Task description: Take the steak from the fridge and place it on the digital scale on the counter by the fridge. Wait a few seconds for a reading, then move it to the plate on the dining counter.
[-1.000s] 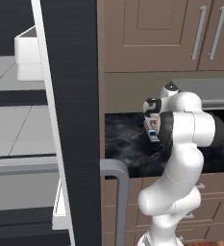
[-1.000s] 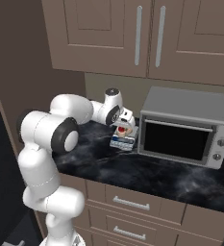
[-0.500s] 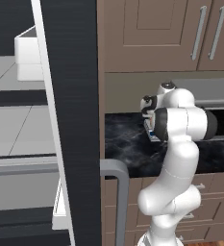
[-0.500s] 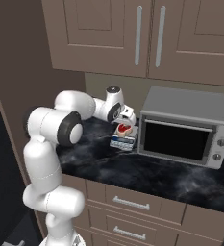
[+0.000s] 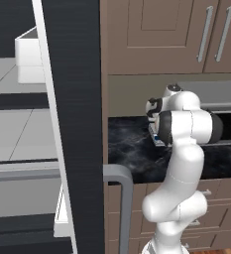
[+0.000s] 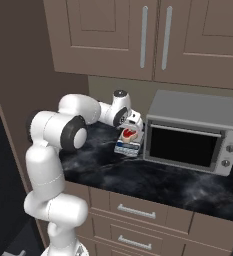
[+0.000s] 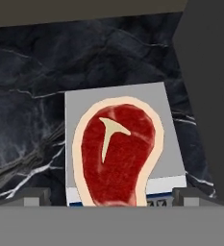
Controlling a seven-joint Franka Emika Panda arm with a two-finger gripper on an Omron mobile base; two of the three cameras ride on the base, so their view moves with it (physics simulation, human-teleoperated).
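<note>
The steak lies flat on the digital scale, covering most of its silver top, with its white bone mark facing up. The scale stands on the black marbled counter beside the fridge. My gripper hangs just above the steak, open, its fingertips spread wider than the meat and clear of it. In the right base view the steak rests on the scale under the gripper. In the left base view my arm hides most of the scale.
A grey boxy oven stands right beside the scale on the counter. The fridge's dark open door with its grey handle stands left of the arm; grey shelves and a white bin lie beyond. Wall cabinets hang overhead.
The steak came down from just above the scale onto its top plate, and the gripper stands open over it. The arm's elbow swung nearer the counter.
</note>
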